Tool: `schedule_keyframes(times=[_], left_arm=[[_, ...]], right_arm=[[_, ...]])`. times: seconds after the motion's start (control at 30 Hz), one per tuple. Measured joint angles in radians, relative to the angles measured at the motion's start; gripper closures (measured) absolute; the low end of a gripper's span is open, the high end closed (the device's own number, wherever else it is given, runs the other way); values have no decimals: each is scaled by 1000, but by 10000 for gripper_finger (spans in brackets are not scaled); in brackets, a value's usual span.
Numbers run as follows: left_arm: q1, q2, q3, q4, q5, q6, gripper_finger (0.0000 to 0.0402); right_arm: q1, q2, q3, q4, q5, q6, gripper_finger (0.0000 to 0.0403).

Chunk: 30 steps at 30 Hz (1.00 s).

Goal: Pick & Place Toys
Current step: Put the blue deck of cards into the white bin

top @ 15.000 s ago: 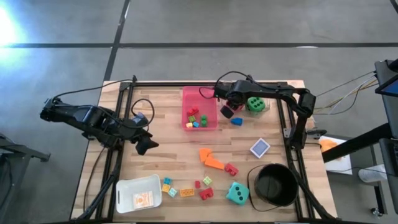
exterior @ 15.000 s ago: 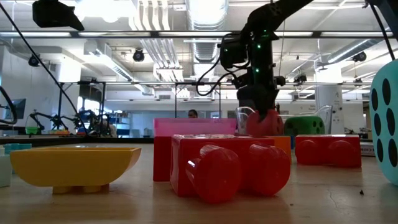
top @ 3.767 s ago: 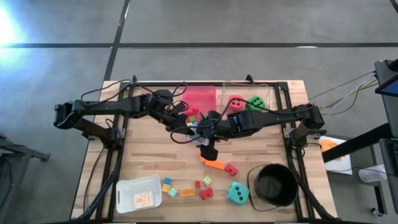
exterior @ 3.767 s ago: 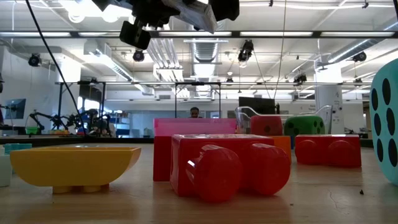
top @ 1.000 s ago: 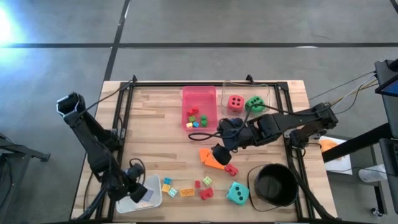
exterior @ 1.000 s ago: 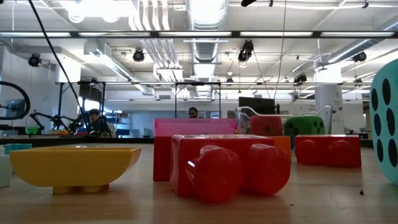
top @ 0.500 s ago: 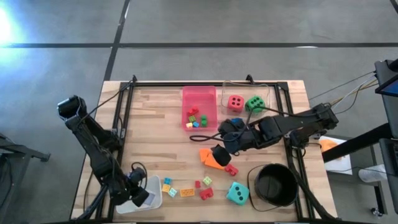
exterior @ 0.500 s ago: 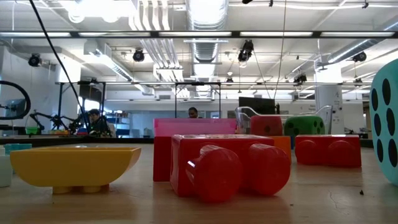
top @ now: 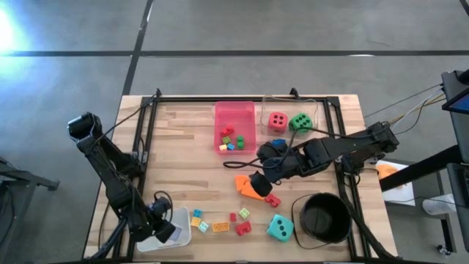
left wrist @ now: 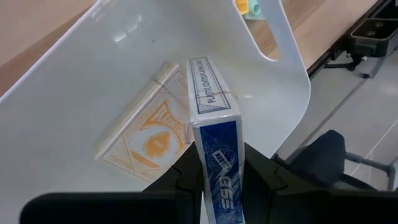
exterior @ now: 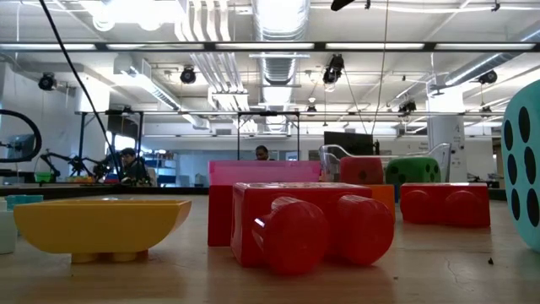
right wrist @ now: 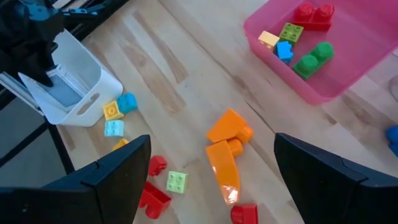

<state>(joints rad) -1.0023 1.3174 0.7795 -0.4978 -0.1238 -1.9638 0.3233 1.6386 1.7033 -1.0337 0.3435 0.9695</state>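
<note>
Left gripper (left wrist: 221, 180) was clamped on a blue card box (left wrist: 214, 143) over the white bin (top: 165, 229), not yet released. Right gripper (right wrist: 208, 180) stood wide open and empty over the orange bricks (top: 249, 187); a few bricks sat in the pink tray (top: 234, 110), most toys beyond it unsorted.

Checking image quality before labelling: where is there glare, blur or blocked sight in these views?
High view: white glare at the left edge. Low view: ceiling lights burn out, and the near red brick looms large and soft, hiding the table behind. Left wrist view: the blue card box between the left gripper fingers is sharp. Right wrist view: the orange bricks show glossy highlights.
</note>
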Motion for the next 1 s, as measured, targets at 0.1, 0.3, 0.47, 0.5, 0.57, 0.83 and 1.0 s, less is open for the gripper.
schedule_keyframes(times=[0.1,0.3,0.47,0.5,0.57,0.83,1.0], left_arm=[[0,0,0,-5,5,-13,302],[0,1,0,-11,38,-27,230],[0,1,0,-11,72,-27,213],[0,1,0,-11,77,-27,212],[0,1,0,-10,97,-27,212],[0,1,-1,-39,109,-27,210],[0,2,-33,-24,122,-52,210]], right_arm=[[0,0,-6,0,0,0,74],[0,0,-11,-2,0,-2,74],[0,0,-11,-2,-1,-7,74],[0,0,-11,-2,-1,-8,74],[0,0,-11,-2,-1,-8,74],[0,0,-11,-2,-3,-8,74],[0,0,-11,-2,-3,-8,74]])
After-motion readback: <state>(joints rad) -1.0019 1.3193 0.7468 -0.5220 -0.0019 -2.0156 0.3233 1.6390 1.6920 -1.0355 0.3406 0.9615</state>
